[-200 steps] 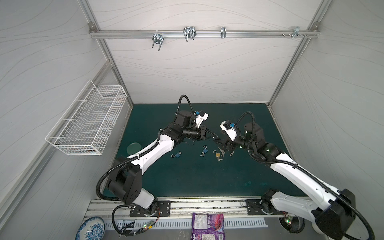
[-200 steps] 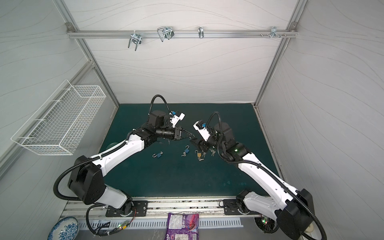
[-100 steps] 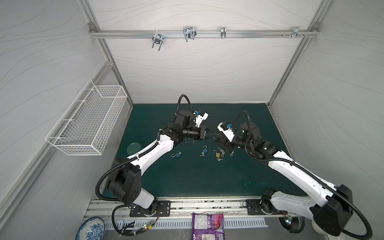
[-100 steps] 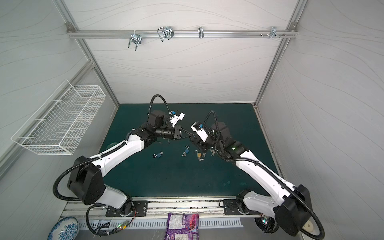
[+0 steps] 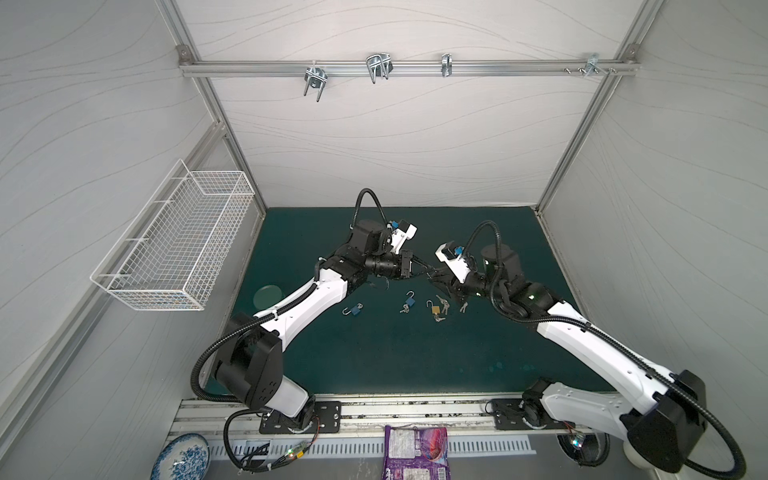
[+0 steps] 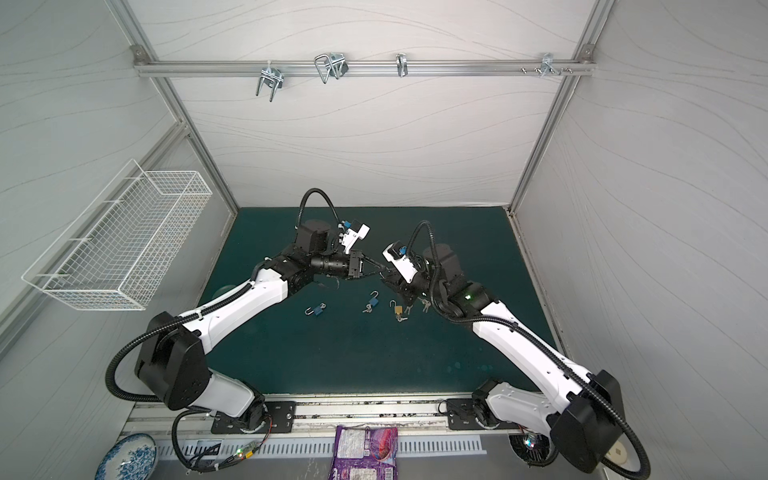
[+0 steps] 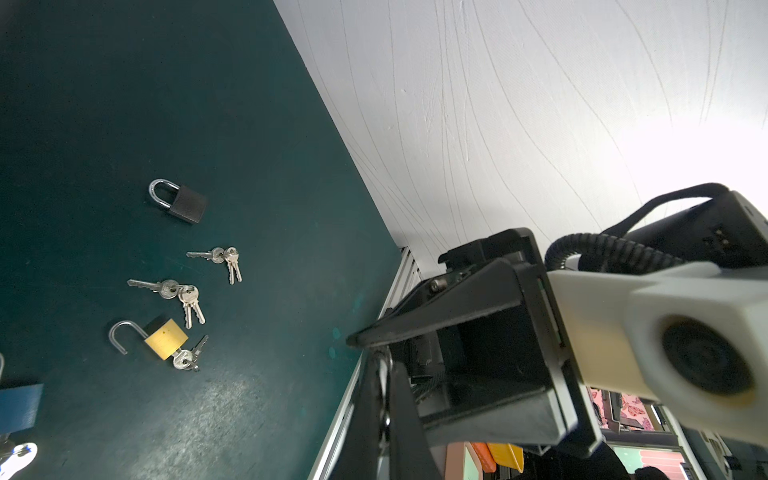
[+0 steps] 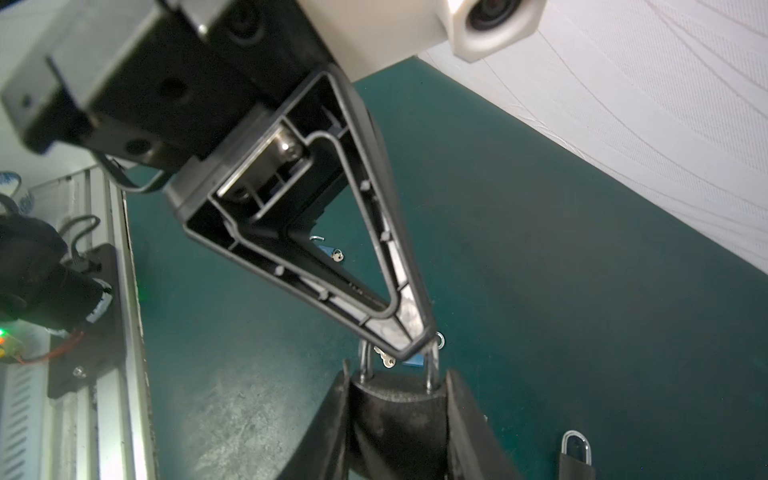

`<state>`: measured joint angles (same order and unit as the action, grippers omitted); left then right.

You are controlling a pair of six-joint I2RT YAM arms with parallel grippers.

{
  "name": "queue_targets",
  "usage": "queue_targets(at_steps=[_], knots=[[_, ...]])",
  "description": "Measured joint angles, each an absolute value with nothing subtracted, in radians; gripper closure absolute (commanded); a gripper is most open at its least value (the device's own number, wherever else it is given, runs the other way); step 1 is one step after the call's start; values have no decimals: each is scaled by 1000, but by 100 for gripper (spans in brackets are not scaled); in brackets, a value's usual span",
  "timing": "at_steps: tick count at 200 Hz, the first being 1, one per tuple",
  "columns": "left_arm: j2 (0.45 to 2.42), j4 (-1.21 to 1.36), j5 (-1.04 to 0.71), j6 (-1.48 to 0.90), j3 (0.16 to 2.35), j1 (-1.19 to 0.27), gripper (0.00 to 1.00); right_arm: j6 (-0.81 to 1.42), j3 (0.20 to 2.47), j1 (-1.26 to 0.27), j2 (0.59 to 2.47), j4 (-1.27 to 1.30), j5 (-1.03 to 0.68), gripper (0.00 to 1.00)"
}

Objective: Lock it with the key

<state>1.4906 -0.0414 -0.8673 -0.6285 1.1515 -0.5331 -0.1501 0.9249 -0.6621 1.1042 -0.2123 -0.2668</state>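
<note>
Change over the last second lies with the right arm: it has come forward toward the middle with the right gripper (image 8: 397,376) meeting the left gripper (image 8: 417,347) tip to tip, where both top views showed them already together before. Its jaws have narrowed as well and now clamp the body of the black padlock (image 8: 395,409), one finger flat on each side. The lock is held in the air above the mat, its shackle (image 8: 432,368) pointing at the left arm. The left arm has hardly shifted; its fingertips are pinched together over the top of that shackle.

Everything on the mat lies as it did: an open blue padlock (image 5: 354,311), a second blue padlock (image 5: 410,300) with keys beside it, an open brass padlock (image 7: 164,338) with a key in its base, two loose key bunches (image 7: 222,259) (image 7: 176,291), and a closed dark padlock (image 7: 180,203) just past them.

Dark green mat (image 5: 374,357) covers the work surface and is scuffed pale toward the front. White walls in an aluminium frame close three sides. A rail (image 5: 395,68) with metal hooks crosses the back wall high up, and a white wire basket (image 5: 178,245) hangs on the left wall. A blue-patterned plate (image 5: 178,461) and a purple packet (image 5: 415,453) lie at the front edge by the arm bases
</note>
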Motion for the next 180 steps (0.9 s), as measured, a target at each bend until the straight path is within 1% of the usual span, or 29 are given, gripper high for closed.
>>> queue_targets(at_steps=[15, 27, 33, 46, 61, 79, 102, 140, 180], knots=[[1452, -70, -814, -603, 1165, -538, 23, -105, 925, -662, 1080, -233, -270, 100], [1409, -115, -752, -572, 1192, -538, 8, -72, 925, -662, 1058, -248, -266, 100], [1390, -134, -719, -557, 1207, -538, 2, -51, 925, -662, 1047, -255, -261, 100], [1342, -176, -636, -516, 1237, -537, 1, -11, 927, -662, 1031, -283, -235, 100], [1282, -216, -531, -477, 1241, -537, 1, 20, 959, -658, 1054, -357, -195, 100], [1222, -250, -424, -452, 1199, -537, 1, 38, 1028, -643, 1150, -441, -147, 100], [1143, -282, -313, -456, 1064, -537, 1, 52, 1101, -621, 1310, -521, -107, 100], [1026, -323, -213, -520, 818, -537, 1, 57, 1179, -585, 1555, -578, -78, 100], [930, -339, -182, -569, 720, -537, 1, 56, 1260, -562, 1754, -586, -40, 100]])
